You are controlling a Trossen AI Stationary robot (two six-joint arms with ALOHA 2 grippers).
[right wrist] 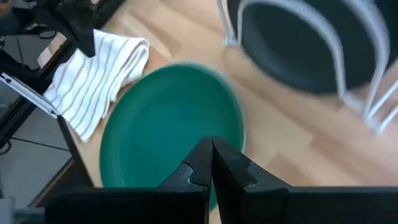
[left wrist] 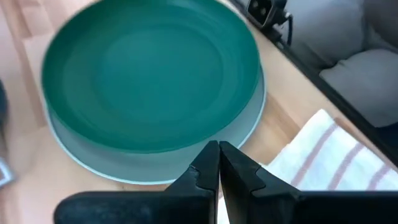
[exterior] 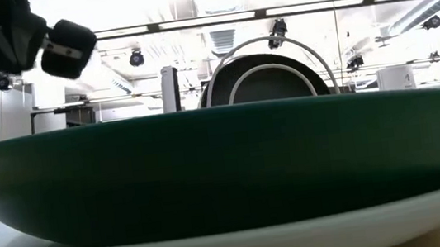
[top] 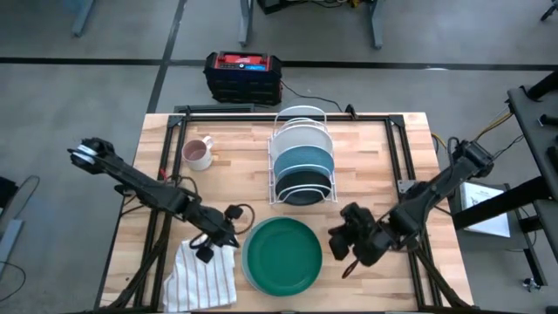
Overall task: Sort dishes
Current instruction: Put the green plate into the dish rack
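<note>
My left gripper [top: 228,235], fingers pressed together and holding nothing, hovers just beside the round glossy dark green plate [top: 282,254], which lies on a slightly larger pale plate [left wrist: 155,167] on the wooden table [top: 392,157]. My right gripper [top: 346,255], also pinched shut and empty, hangs just off that plate's opposite edge. Under my left gripper lies the white striped cloth [top: 202,277]. Beyond both grippers, the white wire rack [top: 302,157] holds pale blue [top: 302,138], teal [top: 302,159] and blackish [top: 302,184] plates upright.
</note>
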